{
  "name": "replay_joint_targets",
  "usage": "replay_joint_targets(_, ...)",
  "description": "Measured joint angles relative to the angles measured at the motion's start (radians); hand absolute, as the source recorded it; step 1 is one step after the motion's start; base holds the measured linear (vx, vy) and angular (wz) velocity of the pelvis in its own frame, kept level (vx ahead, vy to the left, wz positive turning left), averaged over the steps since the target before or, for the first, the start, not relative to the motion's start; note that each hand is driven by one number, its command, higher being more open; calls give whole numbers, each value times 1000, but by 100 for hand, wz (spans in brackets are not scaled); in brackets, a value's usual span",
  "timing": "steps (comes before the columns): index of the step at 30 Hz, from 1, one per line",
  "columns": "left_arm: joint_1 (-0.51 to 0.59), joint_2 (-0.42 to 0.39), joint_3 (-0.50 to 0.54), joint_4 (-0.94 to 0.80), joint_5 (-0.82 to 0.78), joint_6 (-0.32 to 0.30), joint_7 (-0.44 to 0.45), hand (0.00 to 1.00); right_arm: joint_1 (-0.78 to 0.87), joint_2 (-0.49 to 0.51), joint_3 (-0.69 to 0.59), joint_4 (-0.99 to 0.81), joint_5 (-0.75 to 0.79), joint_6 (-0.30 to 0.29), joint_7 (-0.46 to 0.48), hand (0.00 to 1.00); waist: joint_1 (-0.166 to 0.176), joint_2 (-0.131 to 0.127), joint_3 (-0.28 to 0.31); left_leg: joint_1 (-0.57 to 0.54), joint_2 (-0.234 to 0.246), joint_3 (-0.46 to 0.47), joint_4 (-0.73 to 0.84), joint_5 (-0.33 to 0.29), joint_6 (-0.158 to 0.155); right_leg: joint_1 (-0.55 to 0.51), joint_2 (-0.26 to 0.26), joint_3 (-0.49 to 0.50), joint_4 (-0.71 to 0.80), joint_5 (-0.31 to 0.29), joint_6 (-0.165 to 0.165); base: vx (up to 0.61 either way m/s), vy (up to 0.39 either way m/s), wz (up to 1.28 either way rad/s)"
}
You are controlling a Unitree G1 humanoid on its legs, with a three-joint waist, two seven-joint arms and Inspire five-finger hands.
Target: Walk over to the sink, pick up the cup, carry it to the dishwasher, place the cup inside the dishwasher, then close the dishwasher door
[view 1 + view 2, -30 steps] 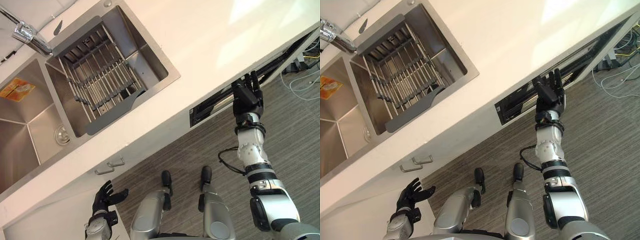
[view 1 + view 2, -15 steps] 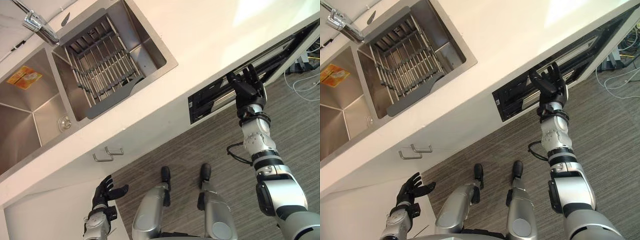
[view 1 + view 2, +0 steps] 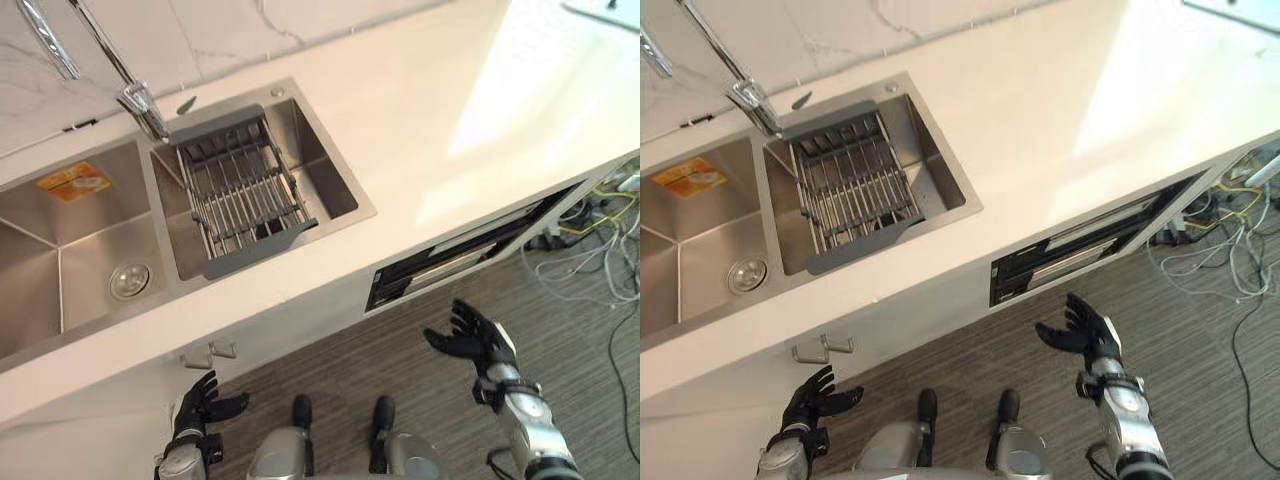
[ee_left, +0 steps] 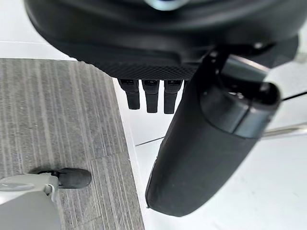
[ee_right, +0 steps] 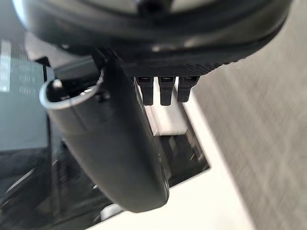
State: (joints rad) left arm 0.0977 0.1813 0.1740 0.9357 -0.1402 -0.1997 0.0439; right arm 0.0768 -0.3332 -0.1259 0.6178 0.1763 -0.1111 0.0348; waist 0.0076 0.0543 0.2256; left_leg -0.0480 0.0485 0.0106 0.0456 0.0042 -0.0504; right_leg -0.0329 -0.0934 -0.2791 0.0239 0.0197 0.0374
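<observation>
The dishwasher [image 3: 470, 255] sits under the white counter and shows as a long dark slot along the counter's front edge. My right hand [image 3: 475, 340] hovers open over the striped floor, a short way in front of that slot and apart from it. In the right wrist view its straight fingers [image 5: 165, 88] point at the dishwasher's dark top [image 5: 29, 158]. My left hand [image 3: 200, 410] hangs open and idle by the white cabinet front, fingers [image 4: 151, 96] straight.
A double steel sink [image 3: 325, 175] lies in the counter, with a grey dish rack [image 3: 240, 195] in its right basin, a faucet [image 3: 140, 100] behind it and a drain [image 3: 130, 282] in the left basin. Two cabinet handles [image 3: 210, 352] sit below. Loose cables [image 3: 590, 260] lie on the floor at right.
The camera has swung, so the whole scene has shifted. My right hand has come away from the dishwasher's top edge and drawn back over the floor. The left hand stays put.
</observation>
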Motion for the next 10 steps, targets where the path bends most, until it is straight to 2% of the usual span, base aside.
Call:
replay_joint_targets(5,21,-1,10,13,23,13,-8,90,27,40,-26,139,-171,1,-36,90,2,-4,-49,44,-4,-4,-36,4,6,35,-2,-9,-12,-2,6,2,14,3)
replay_joint_targets(10,42,-1,24,19,24,23,-17,90,53,67,-65,203,-181,15,-33,90,2,-9,-72,81,-8,-29,-68,20,8,71,-6,-33,-15,-9,12,-12,-9,14)
